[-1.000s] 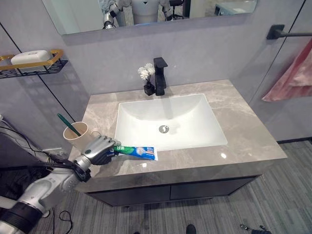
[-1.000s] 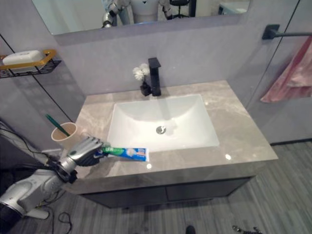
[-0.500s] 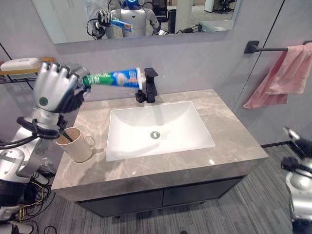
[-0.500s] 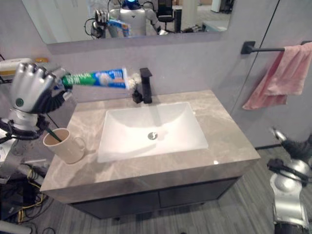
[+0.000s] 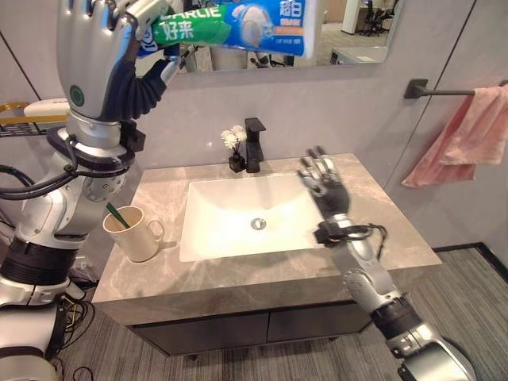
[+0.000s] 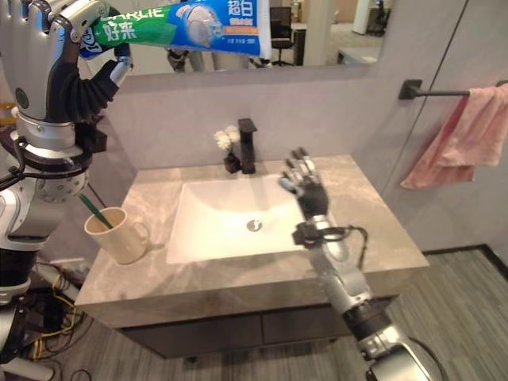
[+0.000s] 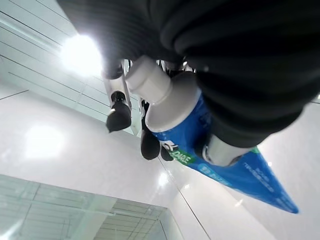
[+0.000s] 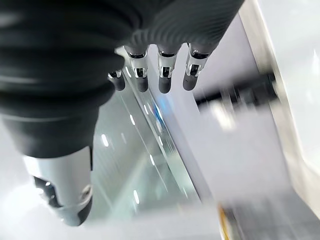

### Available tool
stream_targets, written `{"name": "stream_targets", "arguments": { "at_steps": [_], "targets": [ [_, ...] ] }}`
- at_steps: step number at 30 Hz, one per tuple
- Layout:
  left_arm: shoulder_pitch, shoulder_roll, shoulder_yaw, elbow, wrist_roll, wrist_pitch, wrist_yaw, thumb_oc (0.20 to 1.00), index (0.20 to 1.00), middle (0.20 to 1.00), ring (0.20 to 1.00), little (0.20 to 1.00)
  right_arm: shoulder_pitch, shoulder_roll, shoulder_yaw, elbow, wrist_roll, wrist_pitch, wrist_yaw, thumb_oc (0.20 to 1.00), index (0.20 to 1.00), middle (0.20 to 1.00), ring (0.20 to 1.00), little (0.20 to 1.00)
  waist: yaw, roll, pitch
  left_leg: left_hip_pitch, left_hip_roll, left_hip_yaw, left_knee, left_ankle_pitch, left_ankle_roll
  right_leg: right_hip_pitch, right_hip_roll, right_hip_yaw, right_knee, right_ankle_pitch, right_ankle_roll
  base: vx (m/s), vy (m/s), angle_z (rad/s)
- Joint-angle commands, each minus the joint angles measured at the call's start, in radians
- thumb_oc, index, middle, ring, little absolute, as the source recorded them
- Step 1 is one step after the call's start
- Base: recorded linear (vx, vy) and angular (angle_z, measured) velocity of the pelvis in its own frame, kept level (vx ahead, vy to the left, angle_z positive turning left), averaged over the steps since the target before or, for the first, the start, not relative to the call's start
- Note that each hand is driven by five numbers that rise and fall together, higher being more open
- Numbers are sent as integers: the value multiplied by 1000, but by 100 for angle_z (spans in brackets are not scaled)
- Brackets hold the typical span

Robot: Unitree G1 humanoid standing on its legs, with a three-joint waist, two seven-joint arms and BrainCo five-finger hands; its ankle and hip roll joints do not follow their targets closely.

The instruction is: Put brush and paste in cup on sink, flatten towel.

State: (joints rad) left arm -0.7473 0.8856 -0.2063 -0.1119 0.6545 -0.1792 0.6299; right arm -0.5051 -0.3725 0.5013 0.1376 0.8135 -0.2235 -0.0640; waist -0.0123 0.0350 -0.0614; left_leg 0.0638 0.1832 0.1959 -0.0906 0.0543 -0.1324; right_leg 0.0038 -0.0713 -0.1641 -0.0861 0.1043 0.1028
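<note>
Toothpaste tube [image 5: 230,25], soft plastic in green, blue and white with a white screw cap, is clenched at its cap end in the left robot hand [image 5: 99,59], raised high before the mirror [image 5: 349,32]. Beige mug [image 5: 136,234] with a green toothbrush [image 5: 117,216] stands on the grey marbled worktop [image 5: 397,230] left of the white rectangular basin [image 5: 254,214]. The right robot hand [image 5: 324,186] hovers over the basin's right edge, fingers straight. A pink towel [image 5: 464,135] hangs bunched on a black bar.
</note>
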Motion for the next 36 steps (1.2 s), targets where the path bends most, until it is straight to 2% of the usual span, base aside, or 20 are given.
{"name": "stream_targets", "arguments": {
  "at_steps": [1, 3, 9, 19, 26, 31, 36],
  "targets": [
    [-87, -7, -36, 17, -62, 22, 23, 200, 200, 200, 200, 200, -148, 61, -14, -30, 84, -51, 64, 1000, 1000, 1000, 1000, 1000, 4, -54, -47, -44, 34, -48, 3, 43, -26, 63, -85, 29, 6, -31, 63, 25, 17, 12],
    [-57, -32, -40, 0, -71, 11, 20, 200, 200, 200, 200, 200, -200, 124, 4, -33, 114, -77, 66, 1000, 1000, 1000, 1000, 1000, 20, -56, -44, -45, 30, -53, 3, 41, -26, 65, -90, 23, 5, -32, 63, 27, 23, 16],
    [4, -98, -46, -13, -129, -31, 10, 200, 200, 200, 200, 200, -304, 192, -25, -34, 130, -136, 45, 1000, 1000, 1000, 1000, 1000, 43, -65, -33, -53, 20, -66, 3, 38, -22, 74, -99, 9, 6, -36, 64, 25, 25, 8],
    [83, -136, -66, -37, -174, -71, -5, 200, 200, 200, 200, 200, -389, 310, -75, -70, 157, -218, -2, 1000, 1000, 1000, 1000, 1000, 87, -91, -16, -61, -2, -93, 3, 27, -3, 82, -117, -17, 29, -49, 66, 22, 22, 8],
    [132, -152, -74, -59, -197, -92, -17, 200, 200, 200, 200, 200, -406, 336, -126, -126, 127, -266, -35, 1000, 1000, 1000, 1000, 1000, 111, -105, -5, -69, -11, -109, 3, 25, 7, 73, -124, -29, 62, -61, 66, 14, 11, 9],
    [191, -177, -76, -69, -235, -108, -35, 200, 200, 200, 200, 200, -378, 354, -153, -163, 168, -298, -39, 1000, 1000, 1000, 1000, 1000, 122, -108, -2, -75, -19, -123, 3, 25, 12, 76, -128, -42, 67, -66, 66, 15, 11, 12],
    [208, -183, -83, -73, -241, -108, -47, 200, 200, 200, 200, 200, -348, 352, -135, -169, 180, -293, -39, 1000, 1000, 1000, 1000, 1000, 122, -106, -7, -78, -23, -127, 3, 26, 12, 81, -130, -52, 60, -64, 66, 1, 1, 1]
  ]
}}
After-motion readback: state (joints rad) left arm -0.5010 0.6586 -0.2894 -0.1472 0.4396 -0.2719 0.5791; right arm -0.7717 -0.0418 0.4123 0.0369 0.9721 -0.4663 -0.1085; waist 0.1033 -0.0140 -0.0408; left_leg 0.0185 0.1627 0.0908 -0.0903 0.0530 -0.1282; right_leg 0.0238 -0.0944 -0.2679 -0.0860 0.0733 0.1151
